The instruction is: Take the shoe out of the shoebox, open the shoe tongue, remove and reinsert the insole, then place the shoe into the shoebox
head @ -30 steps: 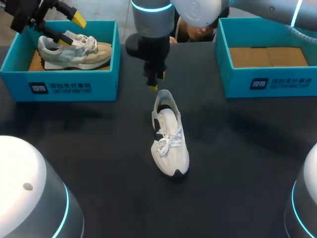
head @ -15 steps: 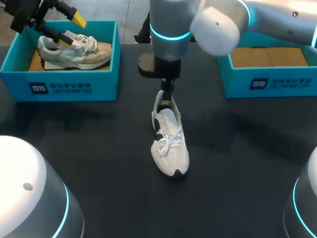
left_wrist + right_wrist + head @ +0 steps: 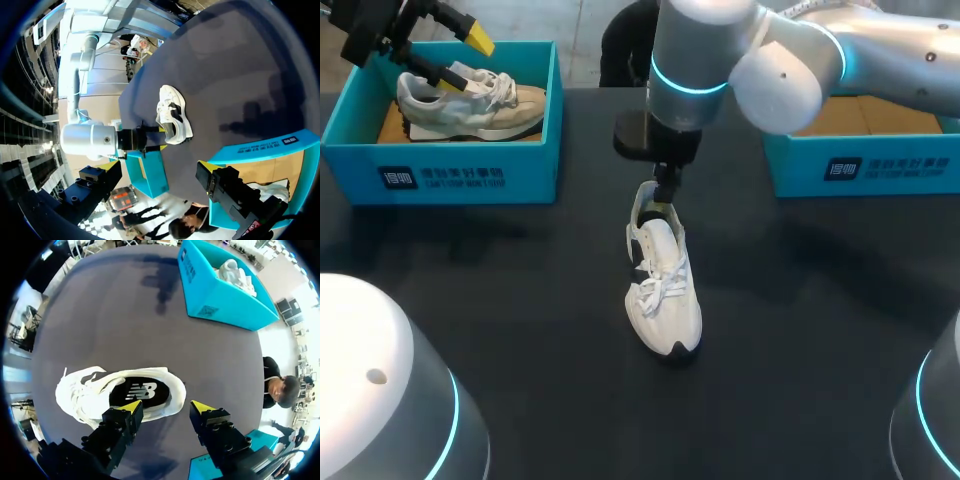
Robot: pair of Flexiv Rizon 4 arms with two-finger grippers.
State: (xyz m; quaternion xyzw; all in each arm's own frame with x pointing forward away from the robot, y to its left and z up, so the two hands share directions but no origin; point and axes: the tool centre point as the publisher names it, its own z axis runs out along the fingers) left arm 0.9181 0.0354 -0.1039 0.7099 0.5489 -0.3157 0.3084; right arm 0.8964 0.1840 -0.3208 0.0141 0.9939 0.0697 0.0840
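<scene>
Head view: the white shoe [image 3: 663, 290] stands on its sole at the middle of the dark table [image 3: 520, 300], toe toward 6 o'clock and heel toward 12 o'clock. Your right arm [image 3: 800, 60] comes in from 2 o'clock and reaches past the middle. Its right gripper [image 3: 663, 203] points down at the shoe's heel collar; whether it touches cannot be told from here. The left shoebox [image 3: 440, 175] stands at 10 o'clock with a grey shoe [image 3: 470, 105] inside, toe toward 3 o'clock. Your left gripper [image 3: 468, 62] hangs over that shoe's heel end, its fingers spread wide, the lower tip at the collar, holding nothing. The right shoebox [image 3: 860, 165] stands at 2 o'clock, partly behind the right arm, with brown cardboard showing on its floor. Left wrist view: the white shoe [image 3: 172, 114] lies well ahead on the table, with the right gripper [image 3: 152, 139] at its heel end. A teal wall of the left shoebox [image 3: 260, 150] is close by the camera, and the left gripper's tips can be made out. Right wrist view: your right gripper [image 3: 166, 407] is part open. One yellow tip is over the rim of the shoe's opening and the other is past the heel, over bare table, so the heel lies between parted fingers. The black insole [image 3: 140, 392] sits inside the shoe.
</scene>
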